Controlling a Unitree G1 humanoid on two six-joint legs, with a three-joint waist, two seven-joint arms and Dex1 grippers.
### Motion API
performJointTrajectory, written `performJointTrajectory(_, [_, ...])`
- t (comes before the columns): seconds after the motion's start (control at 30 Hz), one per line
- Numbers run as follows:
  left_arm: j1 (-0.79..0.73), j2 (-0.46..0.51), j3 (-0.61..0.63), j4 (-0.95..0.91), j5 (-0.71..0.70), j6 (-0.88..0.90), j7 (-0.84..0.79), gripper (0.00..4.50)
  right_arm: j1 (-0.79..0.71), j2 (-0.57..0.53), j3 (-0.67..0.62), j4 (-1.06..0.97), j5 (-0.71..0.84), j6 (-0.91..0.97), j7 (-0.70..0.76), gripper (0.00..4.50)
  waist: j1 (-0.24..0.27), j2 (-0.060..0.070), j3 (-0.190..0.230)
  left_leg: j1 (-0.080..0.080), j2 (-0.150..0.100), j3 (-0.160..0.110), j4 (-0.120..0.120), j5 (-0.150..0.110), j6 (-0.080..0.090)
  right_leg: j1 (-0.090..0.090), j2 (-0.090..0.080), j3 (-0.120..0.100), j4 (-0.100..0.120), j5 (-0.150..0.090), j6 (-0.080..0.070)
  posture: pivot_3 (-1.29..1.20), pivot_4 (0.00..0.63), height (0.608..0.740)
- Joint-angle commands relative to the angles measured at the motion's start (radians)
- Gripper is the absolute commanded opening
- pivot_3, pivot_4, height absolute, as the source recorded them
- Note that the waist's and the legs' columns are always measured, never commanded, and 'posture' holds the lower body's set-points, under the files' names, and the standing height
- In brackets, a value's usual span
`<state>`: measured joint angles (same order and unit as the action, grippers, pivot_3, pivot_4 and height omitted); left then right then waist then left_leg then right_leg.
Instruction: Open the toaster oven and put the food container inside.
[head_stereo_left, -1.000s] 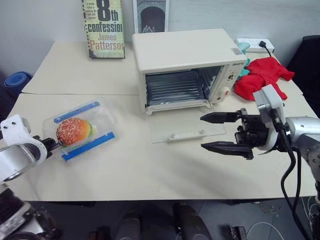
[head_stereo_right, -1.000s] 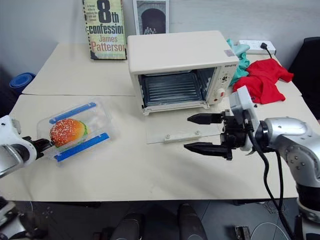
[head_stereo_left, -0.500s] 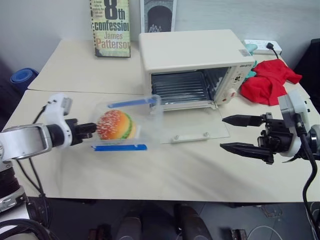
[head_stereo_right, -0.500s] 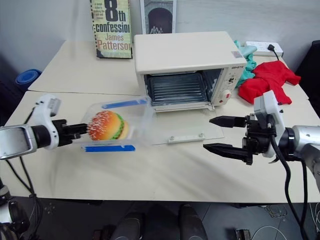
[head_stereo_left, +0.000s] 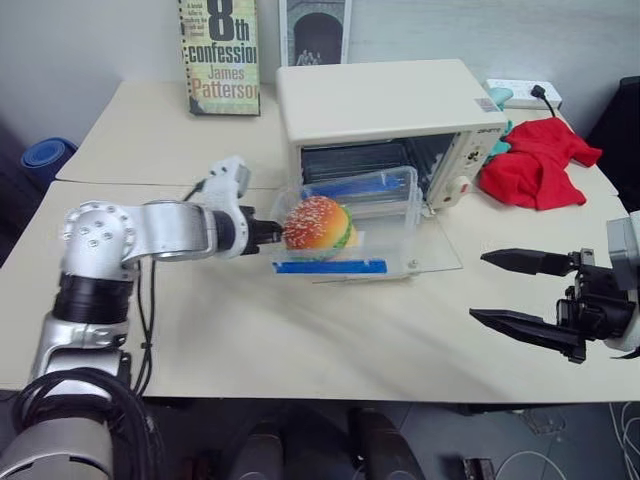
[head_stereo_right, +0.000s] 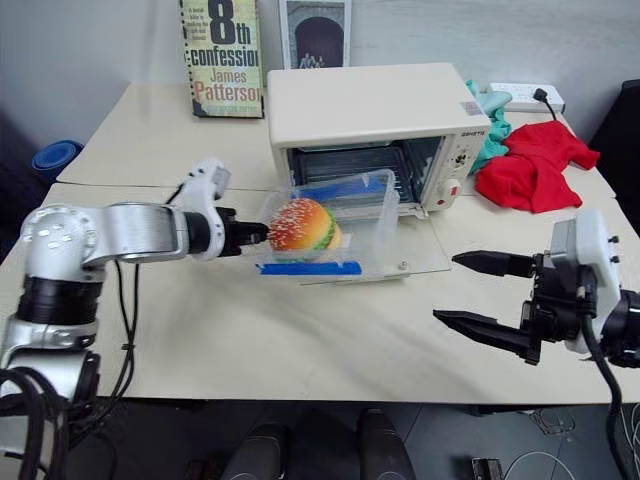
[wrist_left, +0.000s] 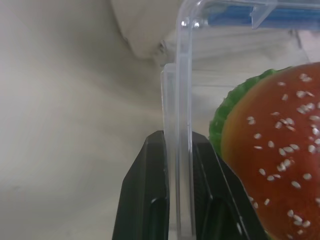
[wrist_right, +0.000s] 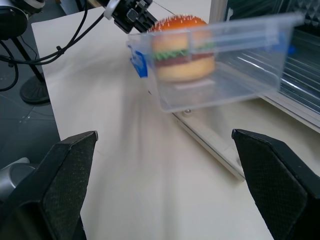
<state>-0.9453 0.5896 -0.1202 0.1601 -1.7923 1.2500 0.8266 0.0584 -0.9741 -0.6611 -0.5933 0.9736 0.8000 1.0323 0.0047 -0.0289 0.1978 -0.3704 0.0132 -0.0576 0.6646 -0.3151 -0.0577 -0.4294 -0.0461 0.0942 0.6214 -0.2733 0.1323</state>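
Nearest us, our right gripper (head_stereo_right: 463, 290) hovers over the worktop (head_stereo_left: 300, 340), jaws wide and empty. Our left gripper (wrist_left: 179, 200) pinches the food container (head_stereo_left: 350, 225) by its wall, raised above the toaster oven's (head_stereo_left: 390, 110) lowered glass door.

Left arm (head_stereo_left: 150, 228): silver-grey rounded metal shells, a ring of small screws on the elbow joint, black bands between segments, a white block at the wrist, black cables looping beneath. Left gripper (wrist_left: 179, 200): two glossy black fingers. Right gripper (head_stereo_left: 525, 292): two long, tapered black fingers, textured pads, white wrist housing, black cable.
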Motion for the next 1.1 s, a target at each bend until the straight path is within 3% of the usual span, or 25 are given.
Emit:
performJointTrajectory(0.03, [-0.095, -0.054, -0.005, 0.068, 0.092, 0.016, -0.067, 0.17, -0.002, 0.014, -0.022, -0.031, 0.014, -0.031, -0.032, 4.5, 0.001, 0.0, 0.0, 0.0, -0.001, 0.0, 0.0, 0.0, 0.0, 0.0, 0.0, 0.001, 0.0, 0.0, 0.0, 0.0, 0.15, 0.74])
performJointTrajectory(0.2, [-0.16, -0.124, 0.012, 0.156, 0.238, 0.029, -0.122, 0.17, -0.013, 0.032, 0.005, -0.037, 0.009, -0.051, -0.074, 4.5, -0.008, 0.0, 0.0, 0.0, 0.0, 0.001, -0.001, 0.001, -0.001, 0.0, 0.001, 0.001, -0.001, 0.0, 0.0, 0.0, 0.15, 0.74])
performJointTrajectory(0.5, [-0.173, -0.209, 0.121, 0.16, 0.42, 0.061, -0.138, 2.86, -0.008, 0.07, 0.048, -0.032, -0.009, -0.089, -0.129, 4.5, -0.006, 0.0, 0.0, 0.0, 0.0, 0.001, -0.001, 0.002, -0.001, 0.0, 0.001, 0.002, -0.001, 0.0, 0.001, 0.0, 0.15, 0.74])
performJointTrajectory(0.67, [-0.161, -0.2, 0.143, 0.067, 0.498, 0.113, -0.261, 4.43, -0.01, 0.059, 0.054, -0.021, -0.004, -0.091, -0.135, 4.5, -0.005, 0.0, 0.0, 0.0, 0.0, 0.001, -0.001, 0.002, -0.001, 0.0, 0.001, 0.002, -0.001, 0.001, 0.001, 0.0, 0.15, 0.74])
performJointTrajectory(0.97, [-0.079, -0.081, 0.191, -0.151, 0.615, 0.089, -0.607, 4.43, -0.019, 0.035, 0.046, -0.009, 0.038, -0.056, -0.137, 4.5, -0.009, 0.0, 0.0, 0.001, 0.0, 0.001, -0.001, 0.002, -0.002, 0.0, 0.001, 0.002, -0.001, 0.0, 0.001, 0.0, 0.15, 0.74])
performJointTrajectory(1.07, [-0.039, -0.009, 0.204, -0.183, 0.688, 0.005, -0.766, 4.46, -0.033, 0.038, 0.056, -0.006, 0.071, -0.029, -0.163, 3.84, -0.01, 0.0, 0.0, 0.001, 0.0, 0.001, -0.001, 0.002, -0.001, 0.0, 0.001, 0.002, -0.001, 0.0, 0.001, 0.0, 0.15, 0.74])
performJointTrajectory(1.1, [-0.023, 0.002, 0.234, -0.183, 0.687, -0.032, -0.836, 4.27, -0.037, 0.04, 0.056, -0.008, 0.088, -0.021, -0.171, 3.55, -0.01, 0.0, 0.0, 0.001, 0.0, 0.001, -0.001, 0.002, -0.002, 0.0, 0.001, 0.003, -0.001, 0.0, 0.001, 0.0, 0.15, 0.74])
